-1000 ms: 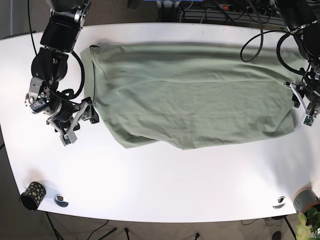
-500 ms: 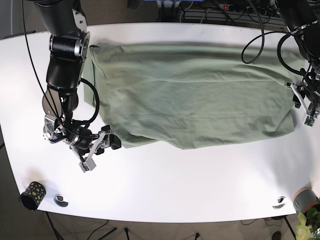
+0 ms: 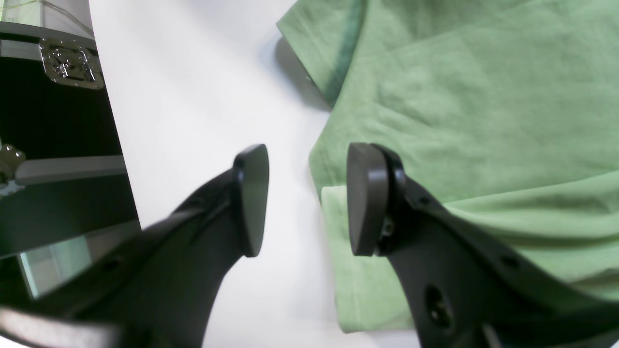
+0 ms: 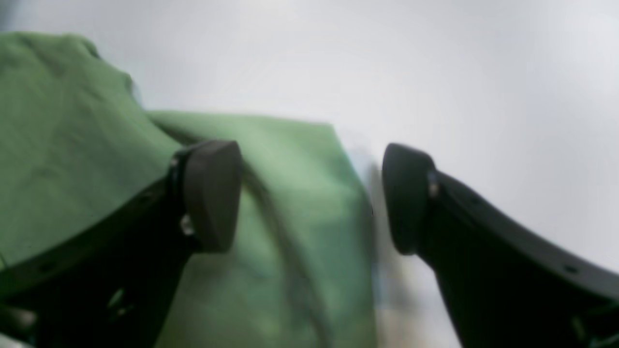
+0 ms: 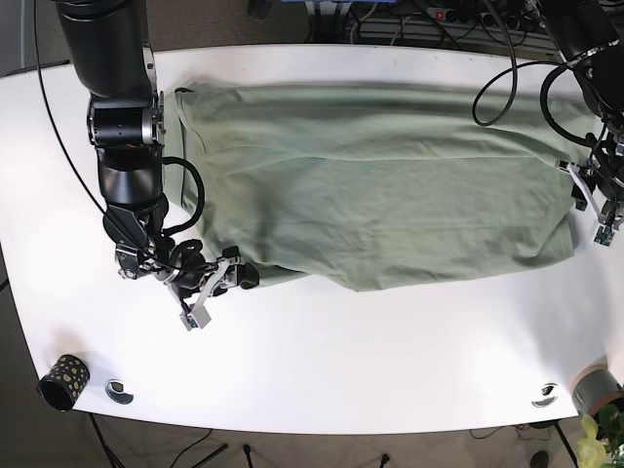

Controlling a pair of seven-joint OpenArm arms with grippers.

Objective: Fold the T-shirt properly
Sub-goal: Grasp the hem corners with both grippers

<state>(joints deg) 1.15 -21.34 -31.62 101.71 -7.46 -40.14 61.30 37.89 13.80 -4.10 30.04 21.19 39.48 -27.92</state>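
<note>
While one T-shirt [image 5: 380, 185] lies flat, two grippers — left gripper [image 3: 307, 200], right gripper [image 4: 309, 198] — both parted, grasping nothing.

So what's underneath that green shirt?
The white table shows all around the T-shirt. The shirt looks folded over itself, but anything lying beneath the cloth is covered and cannot be seen.

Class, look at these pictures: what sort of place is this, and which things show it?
Probably a robotics lab or workshop: a white table holds a green T-shirt between two robot arms, and cables and power strips crowd the floor behind it.
</note>
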